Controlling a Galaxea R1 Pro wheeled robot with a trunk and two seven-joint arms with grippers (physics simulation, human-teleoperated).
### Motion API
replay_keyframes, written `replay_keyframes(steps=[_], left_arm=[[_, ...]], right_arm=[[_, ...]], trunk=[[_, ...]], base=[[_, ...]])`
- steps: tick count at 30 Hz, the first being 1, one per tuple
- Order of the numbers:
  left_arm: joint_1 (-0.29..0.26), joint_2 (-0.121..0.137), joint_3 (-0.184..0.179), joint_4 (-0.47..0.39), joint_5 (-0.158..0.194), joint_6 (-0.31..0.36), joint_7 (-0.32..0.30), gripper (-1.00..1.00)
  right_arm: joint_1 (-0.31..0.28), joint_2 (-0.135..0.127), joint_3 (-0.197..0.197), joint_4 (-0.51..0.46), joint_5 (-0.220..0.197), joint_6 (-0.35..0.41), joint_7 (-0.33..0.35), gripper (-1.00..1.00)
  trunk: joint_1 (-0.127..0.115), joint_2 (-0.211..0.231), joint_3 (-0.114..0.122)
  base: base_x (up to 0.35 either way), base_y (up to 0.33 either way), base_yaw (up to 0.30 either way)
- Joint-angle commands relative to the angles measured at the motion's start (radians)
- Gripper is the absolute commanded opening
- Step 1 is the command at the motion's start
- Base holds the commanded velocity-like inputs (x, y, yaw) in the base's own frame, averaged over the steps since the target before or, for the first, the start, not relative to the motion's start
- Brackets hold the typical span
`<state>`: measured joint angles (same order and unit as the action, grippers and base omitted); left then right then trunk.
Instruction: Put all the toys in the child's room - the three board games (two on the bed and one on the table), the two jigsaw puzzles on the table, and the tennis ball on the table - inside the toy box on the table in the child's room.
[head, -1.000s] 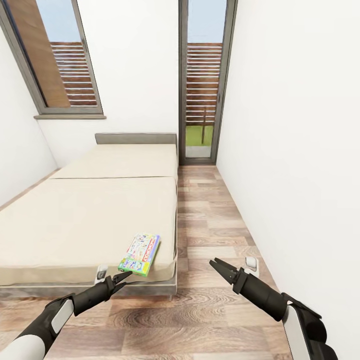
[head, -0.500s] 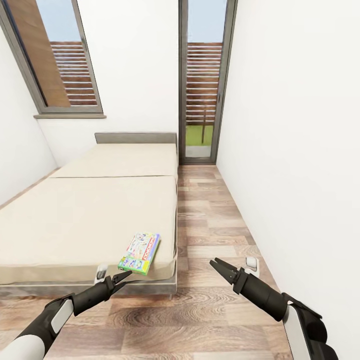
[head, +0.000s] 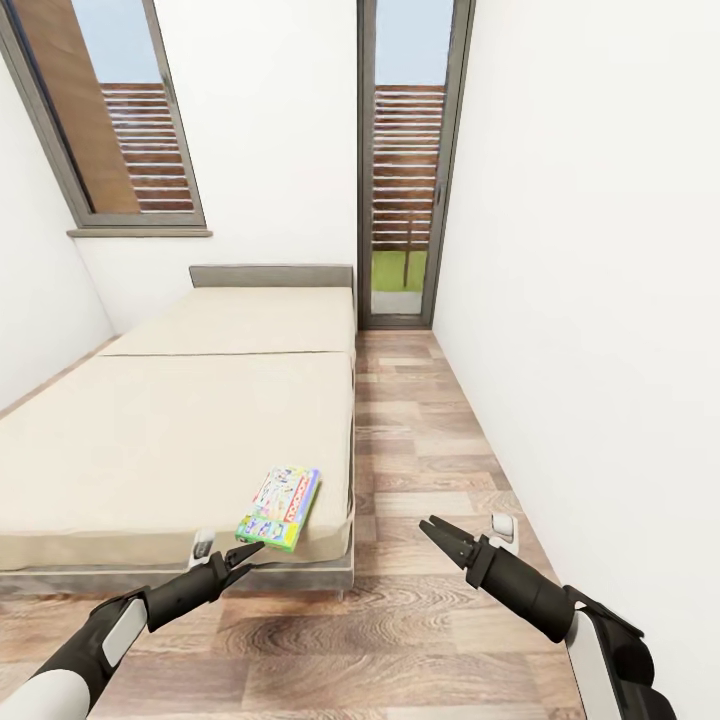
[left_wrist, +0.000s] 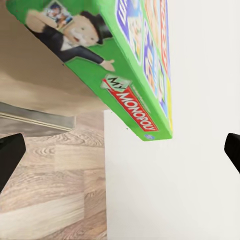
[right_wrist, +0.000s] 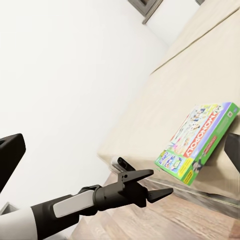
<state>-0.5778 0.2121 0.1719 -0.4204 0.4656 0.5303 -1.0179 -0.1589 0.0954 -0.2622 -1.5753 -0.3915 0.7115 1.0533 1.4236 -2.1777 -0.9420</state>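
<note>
One of the board games (head: 280, 508), a green box with a red Monopoly banner, lies flat on the bed (head: 180, 430) near its foot corner on the aisle side. My left gripper (head: 250, 553) is open just short of the box's near end, at mattress-edge height. In the left wrist view the box (left_wrist: 125, 65) sits close ahead, with the fingertips (left_wrist: 10, 155) spread wide. My right gripper (head: 430, 526) is open over the floor, right of the bed. The right wrist view looks across at the box (right_wrist: 200, 142) and the left gripper (right_wrist: 161, 181).
A wood-plank aisle (head: 420, 440) runs between the bed and the white wall (head: 600, 350) on the right, ending at a tall grey-framed glass door (head: 405, 170). A grey headboard (head: 272, 276) and a window (head: 110, 120) are at the far end.
</note>
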Motion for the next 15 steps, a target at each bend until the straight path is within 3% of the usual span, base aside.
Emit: replay_keyframes(steps=[1,6,15], left_arm=[[-0.001,0.0,0.001,0.0,0.004,0.008,-0.002,1.0],[-0.001,0.0,0.001,0.0,0.005,0.008,-0.002,1.0],[-0.001,0.0,0.001,0.0,0.004,0.008,-0.002,1.0]], right_arm=[[-0.001,0.001,-0.002,0.0,-0.003,0.006,0.002,1.0],[-0.001,0.001,-0.002,0.0,-0.003,0.006,0.002,1.0],[-0.001,0.001,-0.002,0.0,-0.003,0.006,0.002,1.0]], trunk=[[0.0,0.0,-0.001],[0.0,0.0,-0.001],[0.0,0.0,-0.001]], base=[[0.156,0.0,0.0],[0.121,0.0,0.0],[0.023,0.0,0.0]])
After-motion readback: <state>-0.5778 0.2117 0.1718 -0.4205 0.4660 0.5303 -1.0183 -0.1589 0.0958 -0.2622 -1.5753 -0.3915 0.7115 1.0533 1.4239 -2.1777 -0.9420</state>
